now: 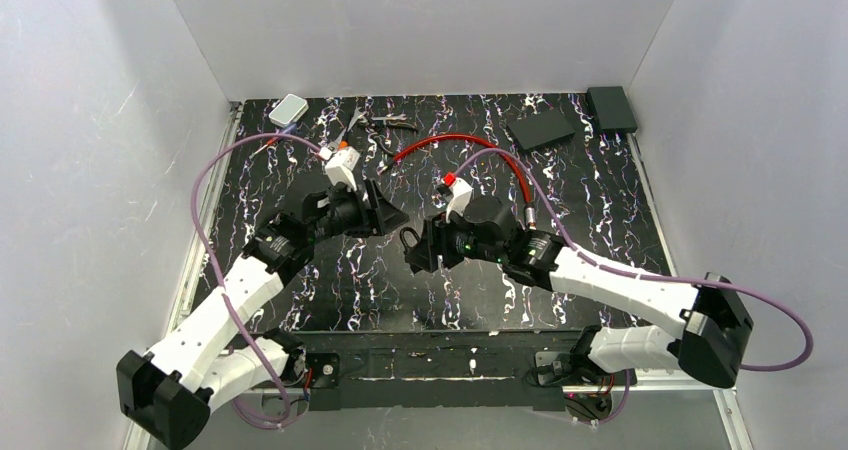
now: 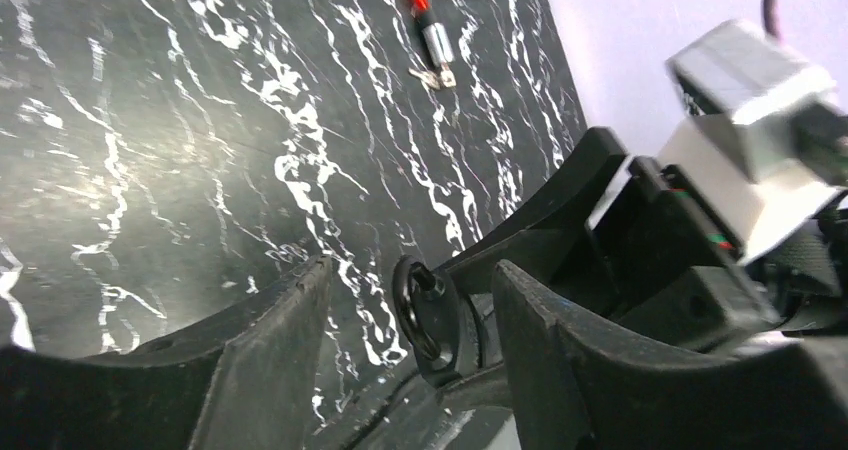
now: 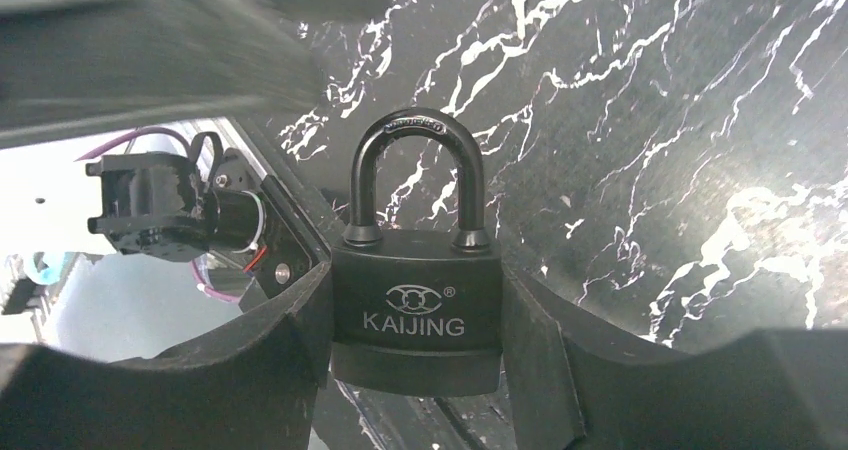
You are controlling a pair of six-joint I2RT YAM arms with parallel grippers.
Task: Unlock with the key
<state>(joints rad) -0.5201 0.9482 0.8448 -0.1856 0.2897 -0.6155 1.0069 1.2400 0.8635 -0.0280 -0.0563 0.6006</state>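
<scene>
While the right gripper [image 3: 415, 340] is clamped on the body of the black padlock [image 3: 415, 290], held mid-table between the arms, its long axis runs left-right. The shackle [image 3: 415, 122] points left at the left gripper [image 2: 410, 270], whose jaws stand apart either side of it, not touching. The table [image 2: 150, 120] is black with white marble veins, with plain white walls [image 1: 420, 30] round it.

The padlock [image 3: 416, 290] sits mid-worktop [image 1: 600, 200], inside my right gripper [image 3: 415, 305]. Just left of it, my left gripper [image 2: 412, 275] is open and holds no key.
</scene>
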